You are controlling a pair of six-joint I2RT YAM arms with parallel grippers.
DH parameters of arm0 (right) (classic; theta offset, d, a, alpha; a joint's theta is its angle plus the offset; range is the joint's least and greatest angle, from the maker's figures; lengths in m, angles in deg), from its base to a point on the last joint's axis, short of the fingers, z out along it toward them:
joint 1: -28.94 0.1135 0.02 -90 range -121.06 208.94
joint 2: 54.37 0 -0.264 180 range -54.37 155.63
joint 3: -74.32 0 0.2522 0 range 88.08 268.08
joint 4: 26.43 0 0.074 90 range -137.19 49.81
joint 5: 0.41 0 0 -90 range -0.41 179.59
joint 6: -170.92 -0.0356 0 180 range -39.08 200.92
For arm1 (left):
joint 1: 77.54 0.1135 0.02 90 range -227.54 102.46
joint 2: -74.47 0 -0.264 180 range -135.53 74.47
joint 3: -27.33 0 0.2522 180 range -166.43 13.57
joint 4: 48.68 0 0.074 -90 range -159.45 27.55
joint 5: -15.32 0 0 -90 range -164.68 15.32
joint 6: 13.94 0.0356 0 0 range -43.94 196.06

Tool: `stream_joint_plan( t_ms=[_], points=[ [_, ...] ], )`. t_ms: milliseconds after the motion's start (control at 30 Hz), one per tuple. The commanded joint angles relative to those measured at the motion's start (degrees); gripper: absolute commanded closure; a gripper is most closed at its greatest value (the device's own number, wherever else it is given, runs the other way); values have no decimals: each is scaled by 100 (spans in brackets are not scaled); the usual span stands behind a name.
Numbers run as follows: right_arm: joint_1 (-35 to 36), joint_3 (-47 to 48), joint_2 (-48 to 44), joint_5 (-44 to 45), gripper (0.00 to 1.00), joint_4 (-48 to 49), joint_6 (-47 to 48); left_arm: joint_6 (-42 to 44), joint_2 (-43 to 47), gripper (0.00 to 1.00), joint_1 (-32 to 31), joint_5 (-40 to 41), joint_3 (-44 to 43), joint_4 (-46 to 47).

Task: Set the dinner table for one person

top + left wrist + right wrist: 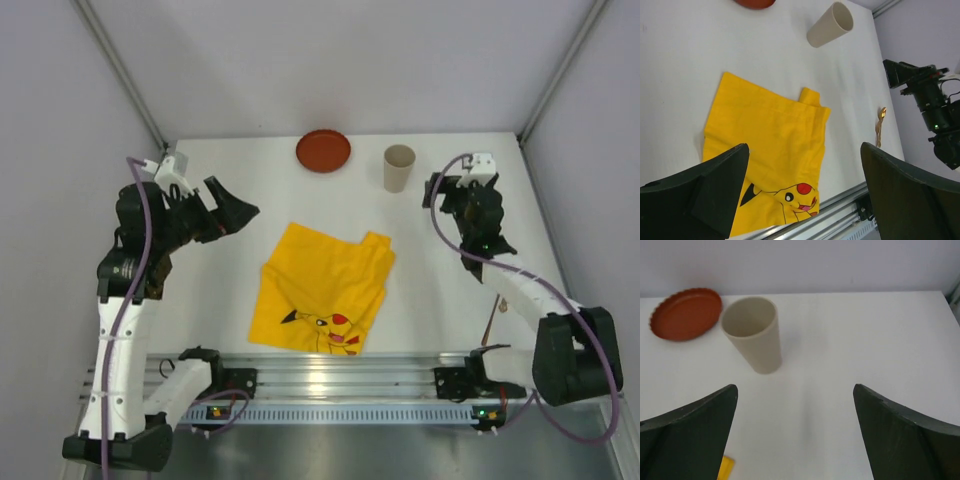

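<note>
The white dinner table [440, 285] carries a crumpled yellow Pikachu-print cloth [320, 290] at its middle front. A red-brown plate [323, 150] and an upright beige cup [399, 168] stand at the back. A golden spoon [491, 318] lies at the right, beside the right arm. My left gripper [238, 210] is open and empty, raised left of the cloth; its wrist view looks down on the cloth [770, 145], cup [830, 25] and spoon [879, 127]. My right gripper [438, 190] is open and empty, just right of the cup [752, 332], with the plate [686, 312] beyond.
A metal rail [340, 375] runs along the table's near edge between the arm bases. Grey walls close in the back and both sides. The right arm [930, 105] shows in the left wrist view. A corner of the cloth [725, 467] shows in the right wrist view.
</note>
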Motion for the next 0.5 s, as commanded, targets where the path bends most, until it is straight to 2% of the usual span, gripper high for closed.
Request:
stream_joint_plan(
  t_ms=[0, 33, 67, 100, 133, 167, 200, 233, 267, 300, 333, 367, 400, 433, 467],
  points=[
    [563, 1612, -411, -446, 0, -1924, -960, 23, -413, 2, 6, 106, -782, -922],
    [826, 1949, -464, -569, 0, -2182, -804, -30, -519, 2, -3, -25, -967, -950],
    [1385, 2266, -595, -605, 0, -2428, -663, -74, -581, 2, -3, -278, -1143, -819],
    [1617, 2809, -666, -728, 0, -2961, -584, -248, -556, 2, -3, -1055, -1066, -96],
    [1758, 2988, -745, -938, 0, -3236, -731, -372, -495, 2, -3, -1176, -883, 277],
    [1795, 3086, -841, -879, 0, -3535, -1185, -669, -424, 2, 6, -820, -341, 437],
    [1795, 2982, -877, -417, 0, -4408, -1929, -1403, -311, 2, 23, -417, 12, 474],
    [1769, 2859, -903, 171, 0, -5000, -3355, -1784, -309, 2, 41, -152, 398, 317],
    [1429, 2719, -869, -224, 0, -5484, -3456, -2101, -414, 2, 59, -654, 1603, 951],
    [1278, 2413, -808, -819, 5, -5628, -3370, -2905, -598, 2, 76, -1276, 2198, 1740],
    [1198, 2349, -755, -1469, 8, -5873, -3291, -3191, -826, 2, 50, -1866, 2587, 2366],
    [1215, 2313, -754, -1441, 8, -6189, -3272, -3159, -993, 2, -89, -1793, 2686, 2120],
    [1224, 2087, -833, -1441, 7, -6584, -3264, -2585, -986, 2, -195, -1297, 2539, 1735],
    [1224, 1937, -946, -1580, 7, -6692, -3307, -2327, -934, 2, -274, -822, 2364, 939],
    [1224, 1622, -1235, -1625, 6, -6893, -3360, -2124, -820, 2, -301, -277, 2188, 775]
  ],
)
